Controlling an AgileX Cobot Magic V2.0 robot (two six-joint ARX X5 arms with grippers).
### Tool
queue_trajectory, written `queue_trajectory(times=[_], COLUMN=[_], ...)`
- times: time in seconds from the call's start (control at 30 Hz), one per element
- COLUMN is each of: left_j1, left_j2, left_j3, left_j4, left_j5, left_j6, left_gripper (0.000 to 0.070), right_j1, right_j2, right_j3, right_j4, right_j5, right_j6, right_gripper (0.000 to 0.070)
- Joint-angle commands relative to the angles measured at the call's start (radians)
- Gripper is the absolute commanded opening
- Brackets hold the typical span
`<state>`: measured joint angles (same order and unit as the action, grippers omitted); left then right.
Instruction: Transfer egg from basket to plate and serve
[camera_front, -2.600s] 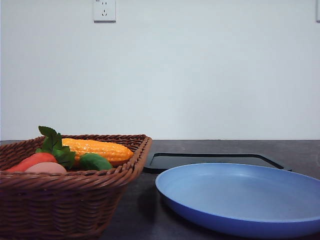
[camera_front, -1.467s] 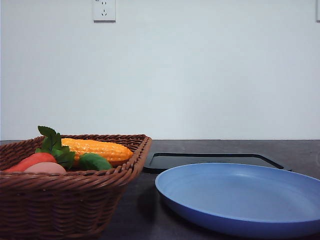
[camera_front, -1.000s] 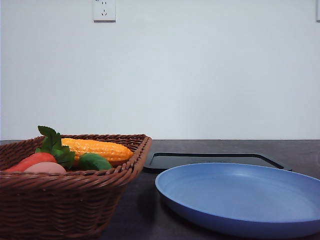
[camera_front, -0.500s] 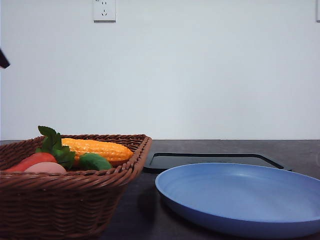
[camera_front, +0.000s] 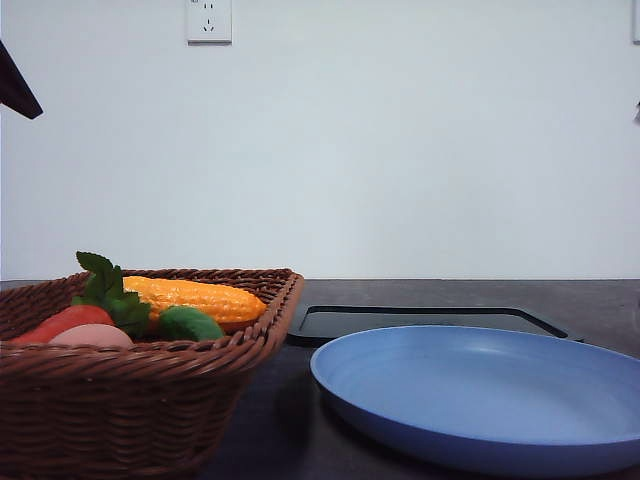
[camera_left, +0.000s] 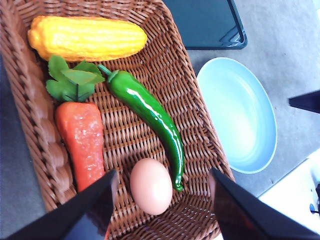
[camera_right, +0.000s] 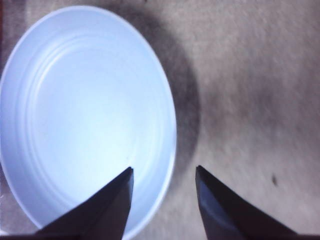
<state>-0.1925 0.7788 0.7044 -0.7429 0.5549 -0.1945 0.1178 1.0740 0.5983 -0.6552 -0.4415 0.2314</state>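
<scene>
We are holding the left gripper (camera_left: 160, 200) open above the egg (camera_left: 151, 186) in the basket (camera_left: 195, 125). We are keeping the right gripper (camera_right: 164, 197) open over the plate (camera_right: 75, 115) rim.

Front view: basket (camera_front: 130, 400) cut off by left and bottom frame edges; its rim hides all but the top of the egg (camera_front: 90, 335). Plate (camera_front: 480, 395) cut off at right edge. Dark sliver at upper left edge (camera_front: 15, 88), too little to identify. Black tray (camera_front: 420, 320) partly hidden behind plate. Right wrist view: plate clipped at lower left, table (camera_right: 250, 100) blurred.
</scene>
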Motion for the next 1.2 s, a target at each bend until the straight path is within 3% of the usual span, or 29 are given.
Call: queue_trajectory(times=[0.0,0.33,0.47,0.7,0.97,1.17], left_j1=[-0.006,-0.012,-0.012,-0.012,-0.019,-0.099], left_j2=[0.006,0.006,0.006,0.006,0.006,0.007], left_j3=[0.013,0.013,0.013,0.013,0.013,0.014], left_j4=[0.009,0.005,0.006,0.007,0.027,0.031], left_j5=[0.006,0.006,0.006,0.006,0.006,0.006], left_j6=[-0.001,-0.001,-0.001,-0.005,-0.086,-0.134], left_gripper=[0.0376,0.0376,0.0376,0.0376,0.0424,0.0451], right_j1=[0.018,0.053,0.053,0.053,0.049,0.036], right_j2=[0.041,0.231,0.273,0.278,0.204,0.066], right_j3=[0.003,0.003,0.003,0.003,0.003,0.004], right_j4=[0.026,0.142,0.161,0.169,0.131,0.082], right_j5=[-0.004,-0.004,-0.004,-0.005,-0.022,-0.021], right_j6=[-0.014,-0.004,-0.004,-0.004,-0.003,-0.002], right_gripper=[0.0259,0.0254,0.0185,0.0000,0.0000,0.0000])
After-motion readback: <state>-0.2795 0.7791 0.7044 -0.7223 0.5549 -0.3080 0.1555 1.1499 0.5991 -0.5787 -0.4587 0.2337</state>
